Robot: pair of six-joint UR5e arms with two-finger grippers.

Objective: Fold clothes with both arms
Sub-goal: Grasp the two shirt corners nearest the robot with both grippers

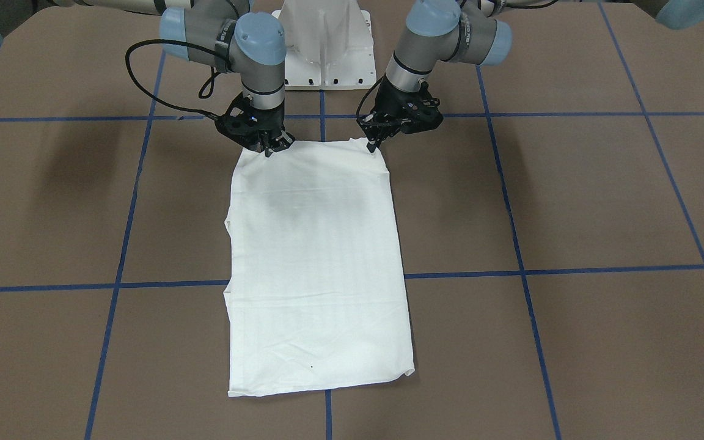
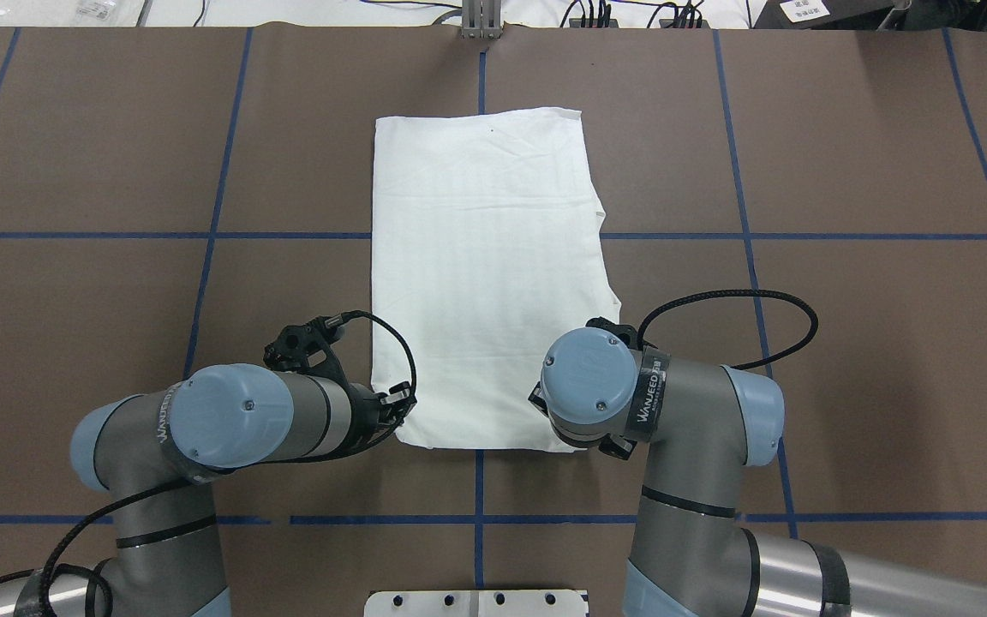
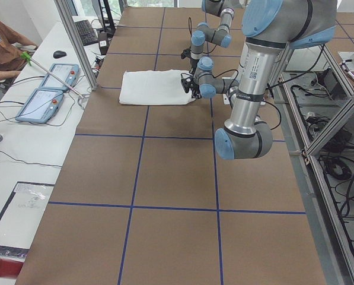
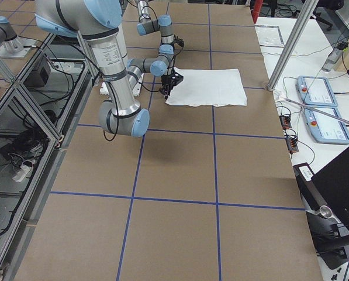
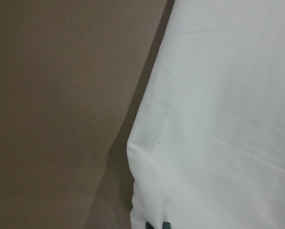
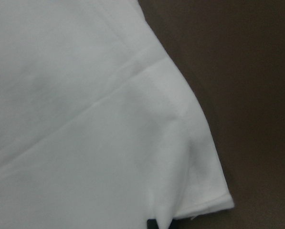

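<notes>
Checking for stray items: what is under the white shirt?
The shirt lies flat on the brown table covering; blue tape lines run under it. Anything else beneath is covered.

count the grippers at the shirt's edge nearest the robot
2. The left gripper is at the shirt's robot-side left corner, the right gripper at its robot-side right corner; whether either grips cloth isn't clear.
</notes>
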